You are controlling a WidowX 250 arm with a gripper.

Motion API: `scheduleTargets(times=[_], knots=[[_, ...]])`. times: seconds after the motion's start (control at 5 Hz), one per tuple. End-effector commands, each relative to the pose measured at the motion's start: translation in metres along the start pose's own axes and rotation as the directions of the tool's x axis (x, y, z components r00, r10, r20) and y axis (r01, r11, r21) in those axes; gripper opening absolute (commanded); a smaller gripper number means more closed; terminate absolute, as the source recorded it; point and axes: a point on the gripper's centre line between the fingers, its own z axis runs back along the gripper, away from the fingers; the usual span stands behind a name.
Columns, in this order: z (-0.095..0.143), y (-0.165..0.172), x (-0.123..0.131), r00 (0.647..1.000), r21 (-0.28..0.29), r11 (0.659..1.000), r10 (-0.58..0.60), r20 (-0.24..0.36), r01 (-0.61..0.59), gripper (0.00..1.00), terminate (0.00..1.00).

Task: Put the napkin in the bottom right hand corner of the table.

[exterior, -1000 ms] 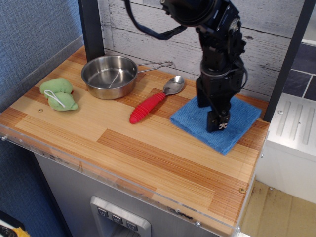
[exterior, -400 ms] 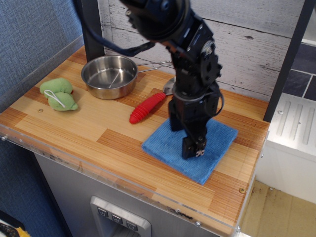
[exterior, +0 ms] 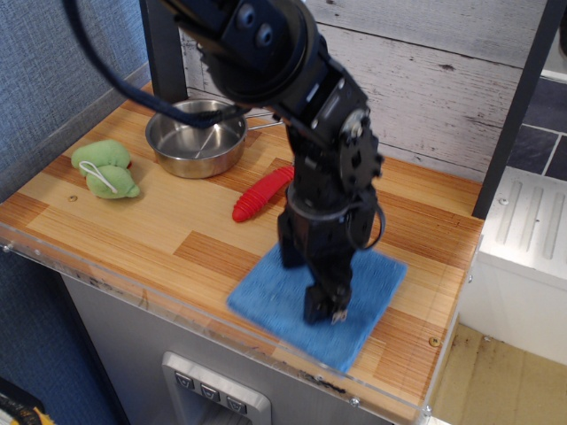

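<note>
Gripper pointing straight down, tip pressed on the napkin; jaws face away and are masked by the wrist, so cannot tell whether they are spread or pinching cloth; contact looks like a push-drag rather than a lift, judged only.

Napkin lies flat, one corner toward 6 o'clock near the front acrylic rim of the table; it sits at about 5 o'clock on the top, near the bottom right corner but not tucked into it; bare wood shows to the right of it.

Further out: red-handled spoon at 11 o'clock from the gripper, apart from the cloth; steel pan beyond it; green fabric lump far at 9 o'clock.

Risks: more forward travel could push the front corner up against or over the rim; uneven tip pressure could bunch or rotate the terry; a lift with cloth snagged could drag it off target.
</note>
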Motion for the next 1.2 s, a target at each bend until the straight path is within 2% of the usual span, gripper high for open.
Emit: scheduleTargets(times=[0.0,0.2,0.4,0.6,0.8,1.0], knots=[[0.024,0.002,0.005,0.997,0.037,0.999,0.007,0.076,-0.01,1.0,0.0],[0.031,0.015,0.004,0.995,0.053,0.998,0.023,0.1,-0.029,1.0,0.0],[0.051,0.024,0.009,0.992,0.089,0.995,0.031,0.125,-0.043,1.0,0.0],[0.079,0.027,0.011,0.975,0.124,0.991,0.027,0.219,-0.055,1.0,0.0],[0.103,0.024,0.009,0.968,0.155,0.986,0.018,0.252,-0.059,1.0,0.0],[0.124,0.018,0.008,0.954,0.225,0.974,-0.03,0.298,-0.039,1.0,0.0]])
